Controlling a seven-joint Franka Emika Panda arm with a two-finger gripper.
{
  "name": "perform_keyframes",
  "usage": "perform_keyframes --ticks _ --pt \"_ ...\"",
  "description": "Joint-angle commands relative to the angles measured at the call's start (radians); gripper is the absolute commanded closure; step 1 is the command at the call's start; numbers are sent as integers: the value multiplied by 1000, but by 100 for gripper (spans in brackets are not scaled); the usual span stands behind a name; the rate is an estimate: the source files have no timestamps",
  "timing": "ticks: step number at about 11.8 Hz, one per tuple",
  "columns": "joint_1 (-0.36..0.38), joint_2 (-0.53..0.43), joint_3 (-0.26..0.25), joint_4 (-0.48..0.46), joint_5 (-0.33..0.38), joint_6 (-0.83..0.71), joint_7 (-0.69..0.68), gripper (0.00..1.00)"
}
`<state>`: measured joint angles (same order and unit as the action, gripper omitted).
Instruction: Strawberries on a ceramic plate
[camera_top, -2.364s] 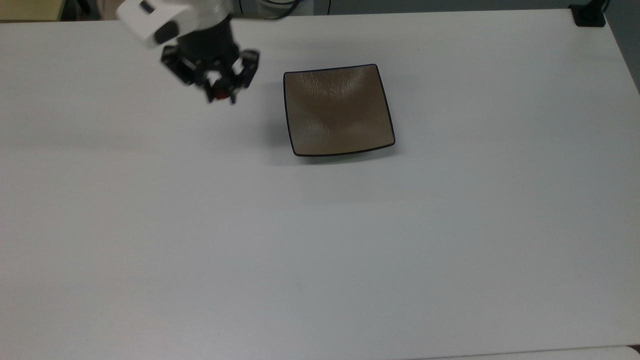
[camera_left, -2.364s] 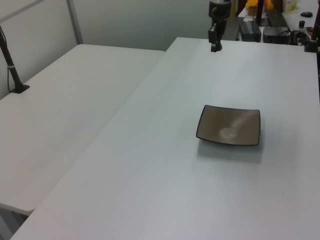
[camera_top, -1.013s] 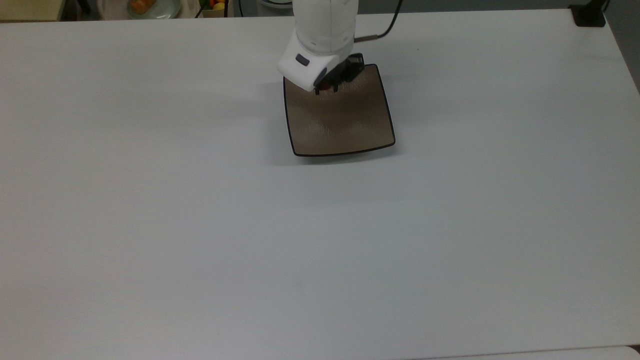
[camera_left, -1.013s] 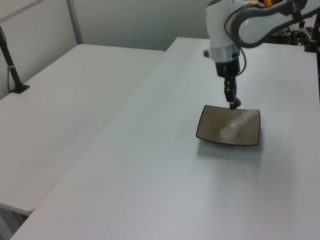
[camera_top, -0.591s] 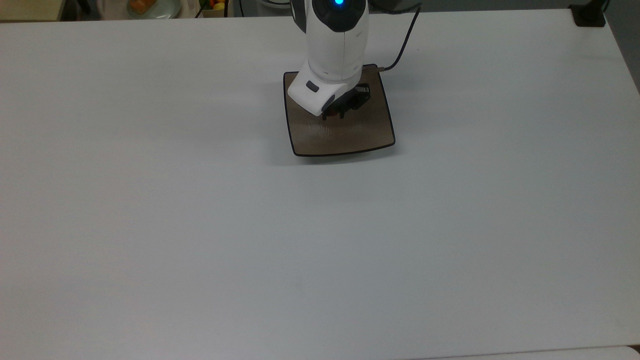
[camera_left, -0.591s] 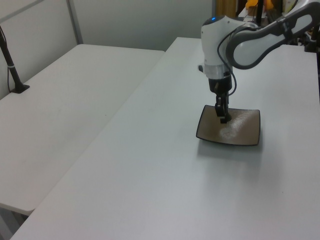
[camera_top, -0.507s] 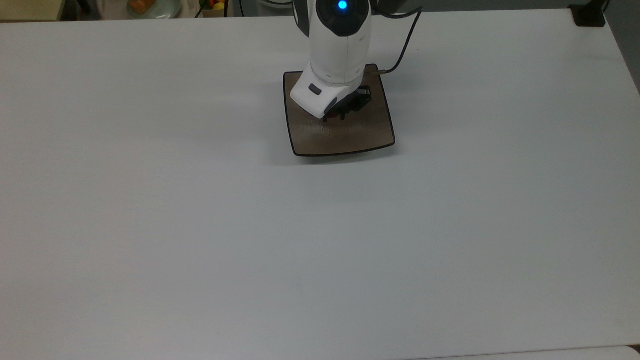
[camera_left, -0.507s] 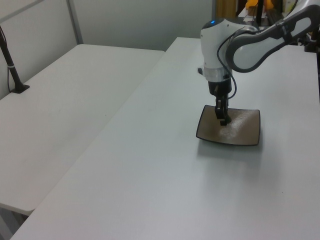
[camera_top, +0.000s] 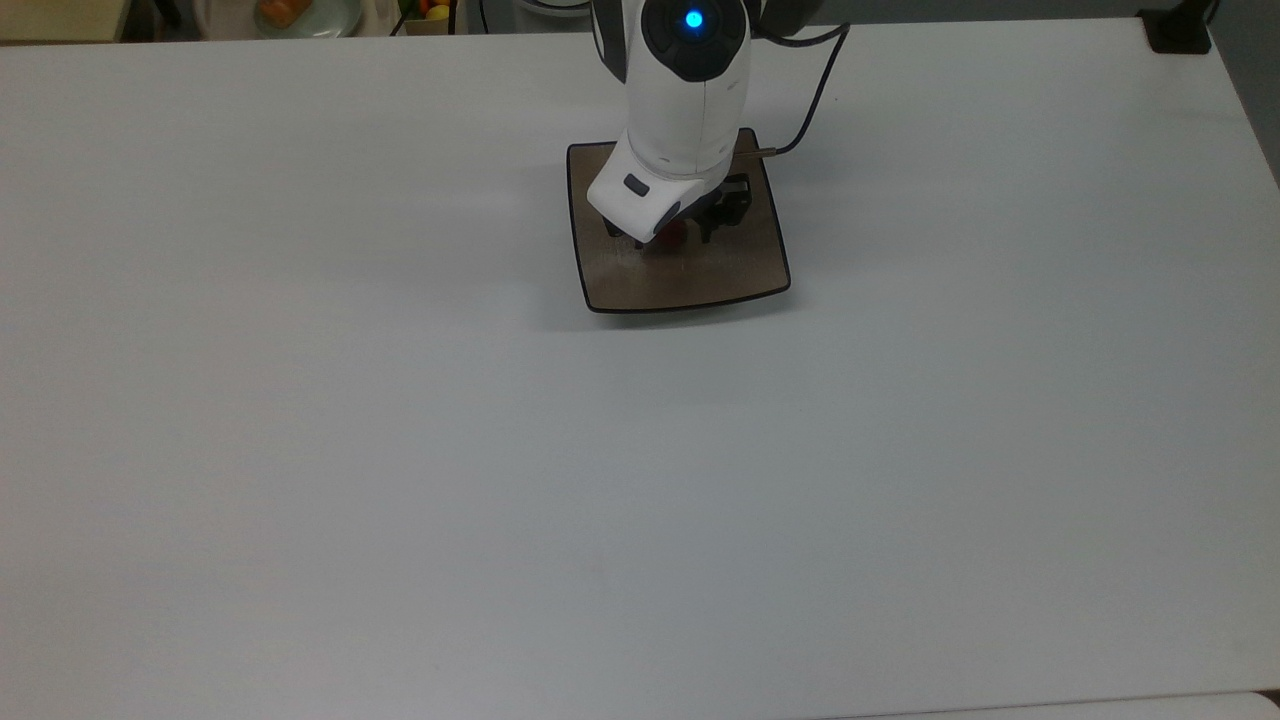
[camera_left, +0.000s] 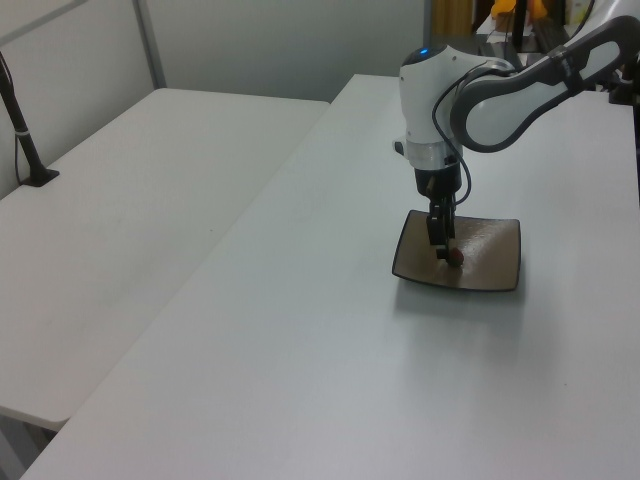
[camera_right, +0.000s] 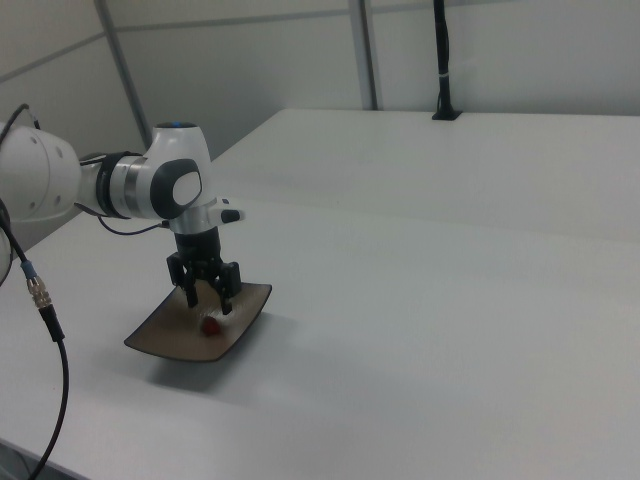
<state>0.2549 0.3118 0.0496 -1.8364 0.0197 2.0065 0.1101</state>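
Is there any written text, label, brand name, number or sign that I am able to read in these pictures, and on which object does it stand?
None: no readable text, label, brand, number or sign stands on anything here.
The arm carries a blue light and no lettering that shows.
The ceramic plate, the strawberry, the gripper and the white table bear no writing.

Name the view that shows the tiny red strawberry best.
The right view: the tiny red strawberry lies clear on the square tan-brown plate, below the open gripper. The top view half-hides it; the left view gives a speck.
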Motion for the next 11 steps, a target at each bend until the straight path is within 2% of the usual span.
perform_keyframes --ticks 1,5,8,11 --pt "4 -68 -2 -11 -17 8 26 0" --pt "-23 -215 -2 25 -15 -112 25 0" --pt "-72 -341 -16 25 -5 -121 29 0" --pt "-132 -427 -30 25 -1 -216 19 0"
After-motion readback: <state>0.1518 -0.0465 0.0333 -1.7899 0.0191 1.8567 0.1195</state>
